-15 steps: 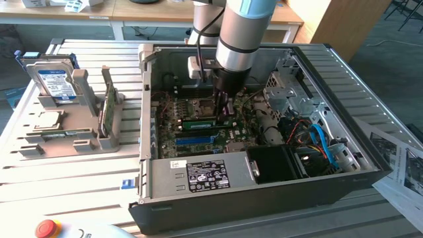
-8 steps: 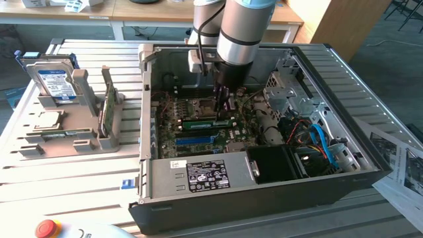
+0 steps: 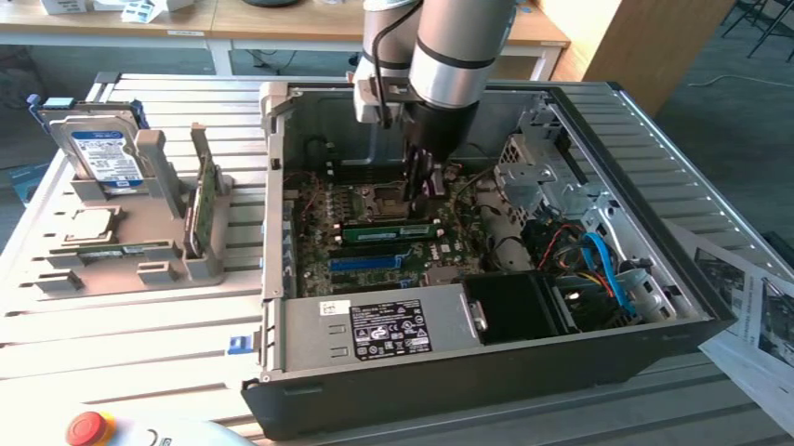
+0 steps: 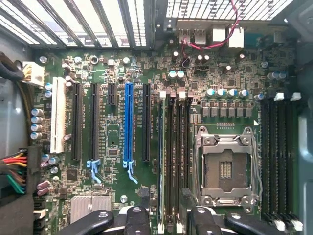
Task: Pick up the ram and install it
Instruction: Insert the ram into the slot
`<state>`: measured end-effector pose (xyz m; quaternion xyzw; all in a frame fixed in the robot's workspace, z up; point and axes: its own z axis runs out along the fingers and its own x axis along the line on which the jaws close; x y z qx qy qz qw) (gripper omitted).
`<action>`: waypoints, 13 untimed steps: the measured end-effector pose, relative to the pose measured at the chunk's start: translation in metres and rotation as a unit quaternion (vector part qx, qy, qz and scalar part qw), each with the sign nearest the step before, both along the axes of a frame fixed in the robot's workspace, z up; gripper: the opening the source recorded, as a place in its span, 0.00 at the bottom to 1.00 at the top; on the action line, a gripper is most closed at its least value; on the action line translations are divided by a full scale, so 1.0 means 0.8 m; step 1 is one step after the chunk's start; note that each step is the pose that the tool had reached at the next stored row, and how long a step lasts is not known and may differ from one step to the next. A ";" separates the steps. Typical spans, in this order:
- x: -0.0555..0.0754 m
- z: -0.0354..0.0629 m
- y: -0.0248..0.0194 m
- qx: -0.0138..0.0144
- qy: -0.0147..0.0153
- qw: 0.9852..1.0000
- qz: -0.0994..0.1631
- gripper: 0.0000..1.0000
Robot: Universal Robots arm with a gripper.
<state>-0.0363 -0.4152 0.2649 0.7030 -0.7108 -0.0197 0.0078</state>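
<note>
Exterior view, left to right. A grey plastic parts rack (image 3: pixel 149 265) sits on the slatted table. In it are a blue-labelled silver hard drive (image 3: pixel 99 153) standing upright, a square silver processor chip (image 3: pixel 89 224) lying flat, and a thin green board stick (image 3: pixel 201 212) standing on edge at the rack's right end. A red round button (image 3: pixel 87 427) is at the bottom corner.

Next comes an open black computer case (image 3: pixel 496 372) lying on its side, with the green motherboard (image 3: pixel 323 251) exposed. The ram (image 3: pixel 387 230), a long narrow green stick, is inside the case. It stands on edge in the slot bank between the blue expansion slot (image 3: pixel 367 263) and the metal processor socket (image 4: pixel 226 166). Can't tell if it is fully seated.

The gripper (image 3: pixel 429 181) hangs just above the board near the socket, close to the ram but apart from it. Its jaws are part open and hold nothing. In the wrist view the black fingers (image 4: pixel 139 218) frame the slot bank.

A silver power supply box (image 3: pixel 372 330) is at the case's near edge. A blue cable (image 3: pixel 604 265) lies further right, and printed paper sheets (image 3: pixel 745 316) lie outside the case.
</note>
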 end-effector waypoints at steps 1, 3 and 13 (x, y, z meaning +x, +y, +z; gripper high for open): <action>0.000 0.002 0.0000 0.000 0.000 1.000 0.000 0.37; 0.000 0.007 0.0000 0.000 0.000 1.000 0.000 0.37; 0.000 0.038 0.0000 0.000 0.000 1.000 0.000 0.37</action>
